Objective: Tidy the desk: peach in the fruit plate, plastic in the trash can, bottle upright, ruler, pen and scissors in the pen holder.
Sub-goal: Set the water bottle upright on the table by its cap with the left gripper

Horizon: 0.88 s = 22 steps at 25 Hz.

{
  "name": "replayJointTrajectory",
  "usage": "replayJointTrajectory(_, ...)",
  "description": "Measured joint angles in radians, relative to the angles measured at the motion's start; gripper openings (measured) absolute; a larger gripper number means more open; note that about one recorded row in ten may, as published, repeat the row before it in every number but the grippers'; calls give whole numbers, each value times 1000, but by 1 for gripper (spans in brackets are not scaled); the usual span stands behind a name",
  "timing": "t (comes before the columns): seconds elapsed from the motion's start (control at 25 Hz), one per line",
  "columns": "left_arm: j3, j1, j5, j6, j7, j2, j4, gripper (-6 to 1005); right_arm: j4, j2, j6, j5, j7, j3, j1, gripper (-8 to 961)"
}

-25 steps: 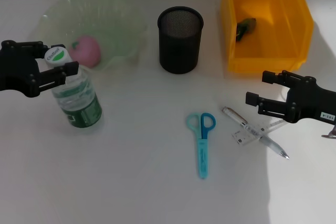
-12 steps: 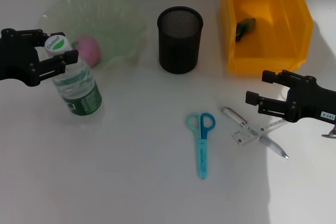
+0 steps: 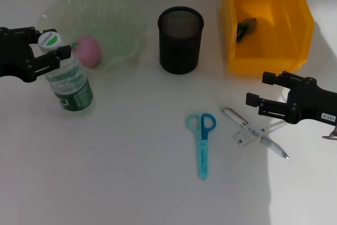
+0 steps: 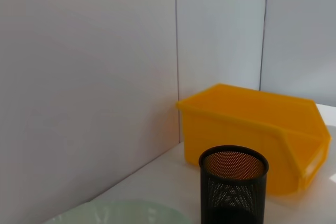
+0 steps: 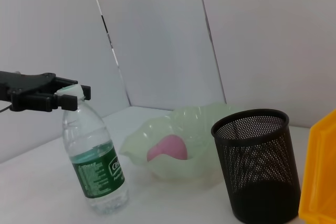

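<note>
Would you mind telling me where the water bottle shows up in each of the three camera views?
Head view: the water bottle stands upright at far left, in front of the fruit plate, its cap between the left claw fingers.
Left wrist view: not in it.
Right wrist view: at left, upright, beside the fruit plate.
Shared landmark: the black mesh pen holder, seen in all three.
</note>
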Motion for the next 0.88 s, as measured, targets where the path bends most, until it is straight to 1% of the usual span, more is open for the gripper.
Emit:
replayJointTrajectory(0.28,1,3,-3,-3,10,-2,-4,451,-1,0,-5,0,17,7,-2,796)
replayJointTrajectory(0.64,0,6,-22,1,16,-2,-4,673,-9,0,-6,0,39,8,-3,796)
replayJointTrajectory(0.68,-18,24,-84,18,46,-1,16,696,-9,0,-6,0,39,8,-3,795)
replayJointTrajectory(0.76,-18,24,-84,18,46,-1,16,742,-17,0,-6,0,51,8,-4,795)
replayJointTrajectory(0.8,-34,30,-95,30,48,0,27,765,-28,0,-8,0,63,8,-6,795)
replayJointTrajectory(0.84,-82,48,-142,96,73,0,39,788,-64,0,-24,0,89,8,-13,795)
replayJointTrajectory(0.88,-82,48,-142,96,73,0,39,797,-64,0,-24,0,89,8,-13,795)
